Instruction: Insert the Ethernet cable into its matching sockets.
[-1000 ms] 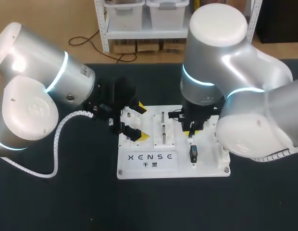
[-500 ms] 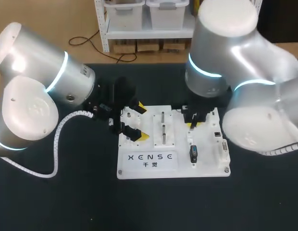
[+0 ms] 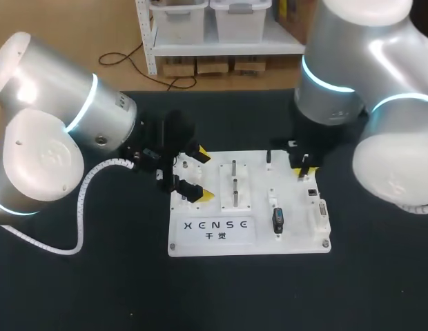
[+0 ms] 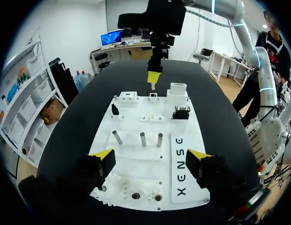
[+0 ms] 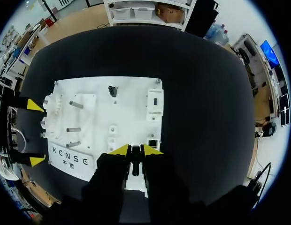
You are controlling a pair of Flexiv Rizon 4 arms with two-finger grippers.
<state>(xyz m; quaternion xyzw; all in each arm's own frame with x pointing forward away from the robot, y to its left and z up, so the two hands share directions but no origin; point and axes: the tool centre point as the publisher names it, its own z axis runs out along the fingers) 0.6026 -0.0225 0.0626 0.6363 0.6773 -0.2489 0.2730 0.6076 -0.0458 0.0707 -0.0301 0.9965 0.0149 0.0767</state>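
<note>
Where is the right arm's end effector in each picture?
Head view: the right end effector hangs over the back right part of the white board.
Left wrist view: the right end effector hangs above the board's far edge, opposite the left end effector.
Right wrist view: the right end effector is this camera's own, above the board.
Shared landmark: the white board.

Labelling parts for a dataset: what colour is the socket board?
The board is white; the left wrist view shows it best.
</note>
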